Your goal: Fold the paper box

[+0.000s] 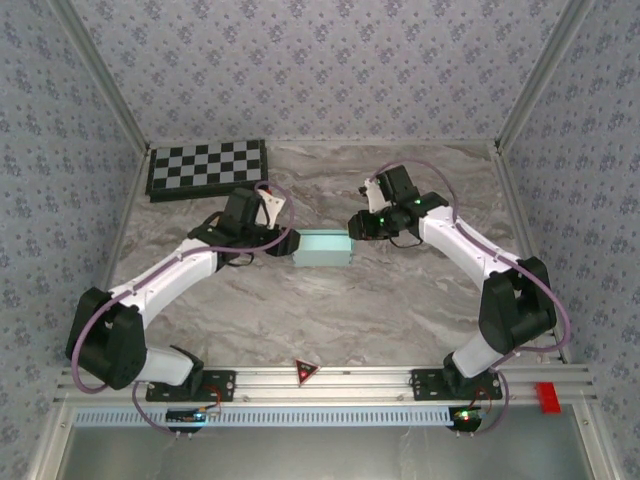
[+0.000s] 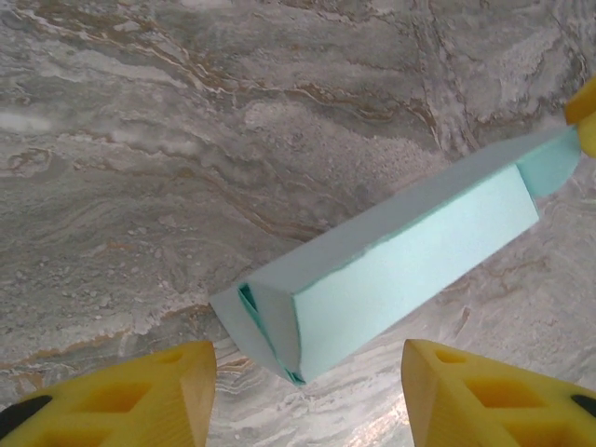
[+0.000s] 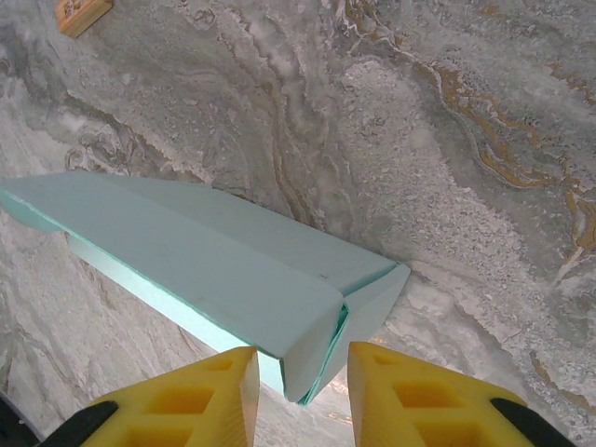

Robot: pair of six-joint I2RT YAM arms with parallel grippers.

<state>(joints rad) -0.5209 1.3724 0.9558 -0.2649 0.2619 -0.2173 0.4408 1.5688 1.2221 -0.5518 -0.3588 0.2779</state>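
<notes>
Yellow-fingered left gripper holds its jaws wide, clear of the paper box lying on the table just ahead of it, likely light, crushable card best pinched gently at its folded ends, while right gripper straddles the right end narrowly, contact unclear.

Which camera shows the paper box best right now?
Left wrist: the paper box lies nearly whole in frame, and the tucked flaps at its near end are clear. Right wrist shows its other end close up; top external shows it small.
</notes>
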